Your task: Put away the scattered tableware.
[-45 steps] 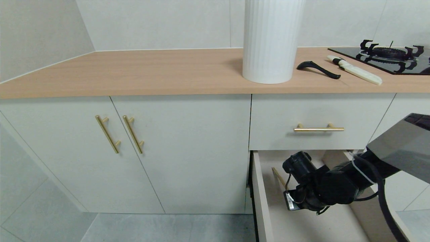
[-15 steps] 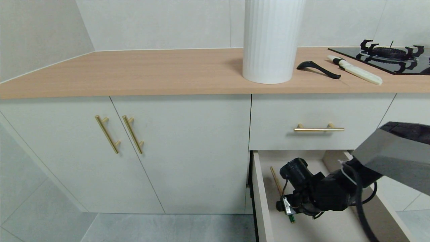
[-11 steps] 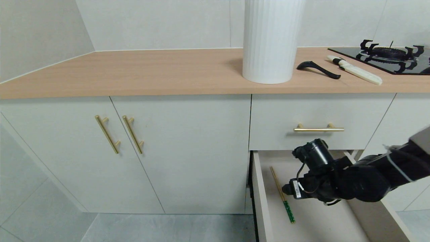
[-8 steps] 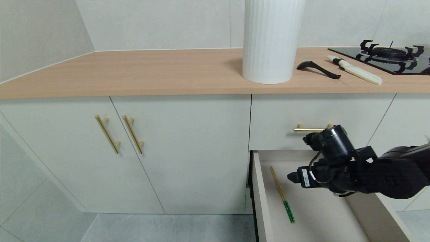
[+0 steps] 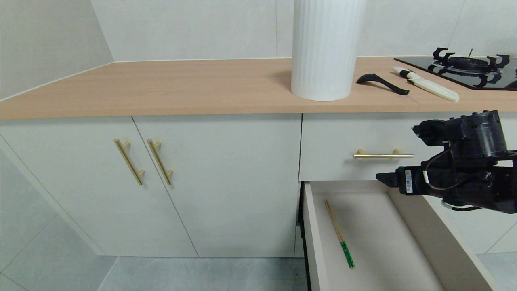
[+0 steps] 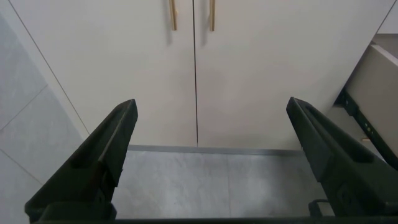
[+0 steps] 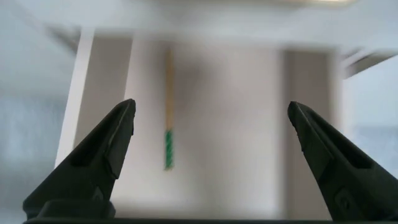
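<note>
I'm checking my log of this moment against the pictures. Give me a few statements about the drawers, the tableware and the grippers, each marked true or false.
1. The chopsticks lie inside the pulled-out lower drawer. True.
2. The right gripper is shut on the chopsticks. False: it is open and empty, above the lower drawer.
3. The knife is in the lower drawer. False: the knife lies on the countertop, beside the black spoon.
4. The upper drawer is shut. True.
5. The left gripper is open and faces the cabinet doors. True.
</note>
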Available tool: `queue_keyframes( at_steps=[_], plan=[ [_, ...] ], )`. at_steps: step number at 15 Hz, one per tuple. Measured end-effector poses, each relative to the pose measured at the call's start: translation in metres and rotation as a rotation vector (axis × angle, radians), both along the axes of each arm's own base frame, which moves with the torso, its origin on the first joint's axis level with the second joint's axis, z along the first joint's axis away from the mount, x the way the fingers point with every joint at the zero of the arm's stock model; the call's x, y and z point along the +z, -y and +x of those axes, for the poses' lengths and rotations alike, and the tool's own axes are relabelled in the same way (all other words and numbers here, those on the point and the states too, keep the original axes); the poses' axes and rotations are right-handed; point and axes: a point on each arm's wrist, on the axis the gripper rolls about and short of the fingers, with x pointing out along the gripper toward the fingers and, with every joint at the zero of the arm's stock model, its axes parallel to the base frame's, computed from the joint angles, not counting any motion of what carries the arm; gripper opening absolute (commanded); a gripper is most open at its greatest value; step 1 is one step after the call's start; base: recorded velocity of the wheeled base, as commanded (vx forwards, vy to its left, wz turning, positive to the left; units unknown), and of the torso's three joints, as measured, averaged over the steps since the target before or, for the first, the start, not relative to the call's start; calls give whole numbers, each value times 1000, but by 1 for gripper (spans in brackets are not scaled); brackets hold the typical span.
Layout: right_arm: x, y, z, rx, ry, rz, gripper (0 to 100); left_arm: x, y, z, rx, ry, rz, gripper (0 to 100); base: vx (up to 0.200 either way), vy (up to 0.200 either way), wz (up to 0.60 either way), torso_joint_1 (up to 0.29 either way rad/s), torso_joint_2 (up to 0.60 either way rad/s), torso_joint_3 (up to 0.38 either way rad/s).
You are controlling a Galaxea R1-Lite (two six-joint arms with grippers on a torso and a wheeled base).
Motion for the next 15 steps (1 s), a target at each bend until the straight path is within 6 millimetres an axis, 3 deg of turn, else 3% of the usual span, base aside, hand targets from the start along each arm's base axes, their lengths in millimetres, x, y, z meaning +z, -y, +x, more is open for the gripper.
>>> queue_keyframes(
  at_steps=[7, 15],
  plan=[
    [9, 4, -3, -12, 49, 17, 100, 0, 0, 0, 0, -2, 0, 100, 0, 0, 0, 7, -26, -22],
    [10, 7, -2, -23, 54, 17, 100, 0, 0, 0, 0, 0, 0, 100, 0, 0, 0, 134, -401, -282]
  ],
)
